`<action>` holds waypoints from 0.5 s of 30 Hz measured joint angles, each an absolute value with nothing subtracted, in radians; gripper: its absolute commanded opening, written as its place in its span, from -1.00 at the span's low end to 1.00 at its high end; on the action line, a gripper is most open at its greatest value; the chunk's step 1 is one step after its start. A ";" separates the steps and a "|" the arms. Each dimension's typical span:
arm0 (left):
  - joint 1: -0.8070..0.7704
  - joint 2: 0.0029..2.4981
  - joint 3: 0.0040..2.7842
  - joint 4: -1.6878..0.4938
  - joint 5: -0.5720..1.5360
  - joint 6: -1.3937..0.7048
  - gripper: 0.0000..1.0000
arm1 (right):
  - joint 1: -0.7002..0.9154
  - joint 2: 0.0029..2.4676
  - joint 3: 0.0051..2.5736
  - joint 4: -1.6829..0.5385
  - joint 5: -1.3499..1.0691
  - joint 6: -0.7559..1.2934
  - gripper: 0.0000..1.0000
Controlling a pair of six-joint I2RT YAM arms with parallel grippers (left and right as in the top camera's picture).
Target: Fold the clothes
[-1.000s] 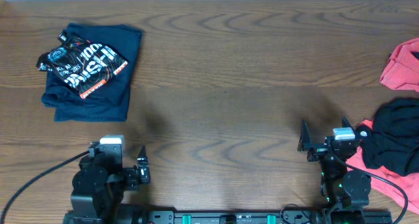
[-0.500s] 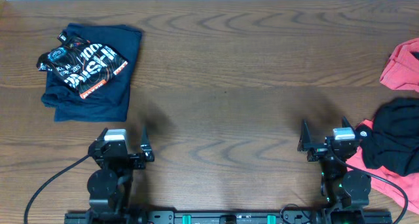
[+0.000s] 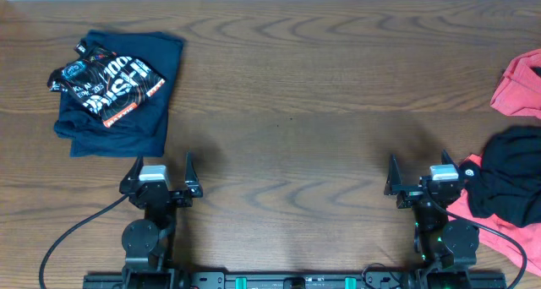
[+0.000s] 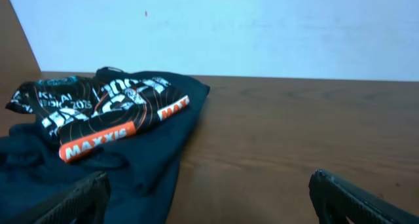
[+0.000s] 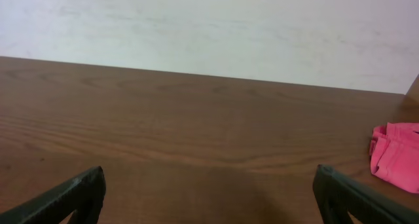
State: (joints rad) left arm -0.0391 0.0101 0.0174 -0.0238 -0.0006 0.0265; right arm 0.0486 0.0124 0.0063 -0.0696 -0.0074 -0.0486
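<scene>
- "MAXXIS" is read in white capitals on an orange band (image 4: pixel 97 140) of the black jersey (image 4: pixel 98 112), in the left wrist view.
- "MAX" is seen on a second orange band (image 4: pixel 173 106); the rest of the word is hidden.
- Smaller white lettering near the jersey's left edge appears to end in "2015"; the words before it cannot be read.
- In the overhead view, large white letters are seen turned about on the jersey (image 3: pixel 108 84), among them "ISH" and "100".

The dark wood-grain desk (image 3: pixel 287 111) carries a folded navy garment (image 3: pixel 148 111) at its far left and a coral-red garment (image 3: pixel 520 86) at the right edge. Nearer on that side, a black garment (image 3: pixel 507 175) overlaps a second coral-red piece (image 3: pixel 503 234).
</scene>
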 measured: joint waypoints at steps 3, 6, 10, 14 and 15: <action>-0.039 0.010 0.019 -0.026 0.004 0.020 0.96 | 0.049 0.013 0.006 -0.070 -0.008 -0.049 0.98; -0.039 0.010 0.019 -0.026 0.005 0.019 0.95 | 0.049 0.013 0.006 -0.070 -0.008 -0.049 0.99; -0.039 0.010 0.019 -0.027 0.005 0.019 0.96 | 0.049 0.013 0.006 -0.070 -0.007 -0.049 0.99; -0.039 0.010 0.019 -0.027 0.006 0.019 0.96 | 0.049 0.013 0.006 -0.070 -0.007 -0.049 0.98; -0.039 0.010 0.019 -0.027 0.006 0.019 0.96 | 0.049 0.013 0.006 -0.070 -0.008 -0.049 0.98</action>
State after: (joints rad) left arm -0.0391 0.0101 0.0193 -0.0265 0.0063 0.0189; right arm 0.0486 0.0128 0.0063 -0.0696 -0.0078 -0.0486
